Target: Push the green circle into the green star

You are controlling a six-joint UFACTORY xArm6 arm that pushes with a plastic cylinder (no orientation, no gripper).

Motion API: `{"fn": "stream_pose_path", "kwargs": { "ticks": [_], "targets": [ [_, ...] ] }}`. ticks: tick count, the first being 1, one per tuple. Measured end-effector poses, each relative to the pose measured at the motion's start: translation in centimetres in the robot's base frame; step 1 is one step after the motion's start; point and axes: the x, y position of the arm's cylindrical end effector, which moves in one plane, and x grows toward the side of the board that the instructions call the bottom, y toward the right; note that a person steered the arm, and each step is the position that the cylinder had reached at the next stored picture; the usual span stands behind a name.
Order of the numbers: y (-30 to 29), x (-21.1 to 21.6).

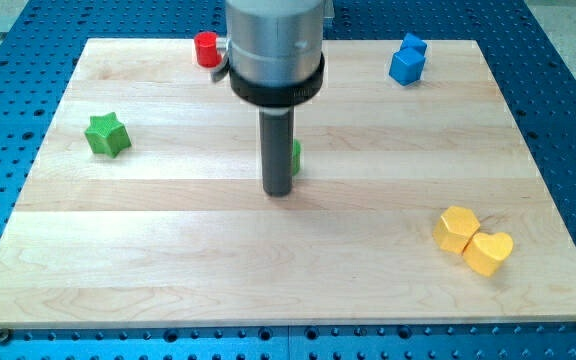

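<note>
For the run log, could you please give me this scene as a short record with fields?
tip: my tip rests on the board near its middle
green circle: mostly hidden behind the rod, only its edge shows at the rod's right
green star: at the view's left, apart from the circle
red block: at the top edge, shape unclear
blue block: at the top right
yellow blocks: hexagon-like block and heart, touching, at the bottom right
task state: circle not yet at the star
</note>
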Motion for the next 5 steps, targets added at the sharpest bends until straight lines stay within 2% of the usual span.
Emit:
{"fn": "stream_pose_path", "kwargs": {
  "ticks": [1, 2, 3, 4, 5],
  "targets": [
    [4.8, 0.2],
    [7.4, -2.5],
    [-3.6, -2.9],
    [-9.2, -3.0],
    [-6.8, -5.6]
  ]
}}
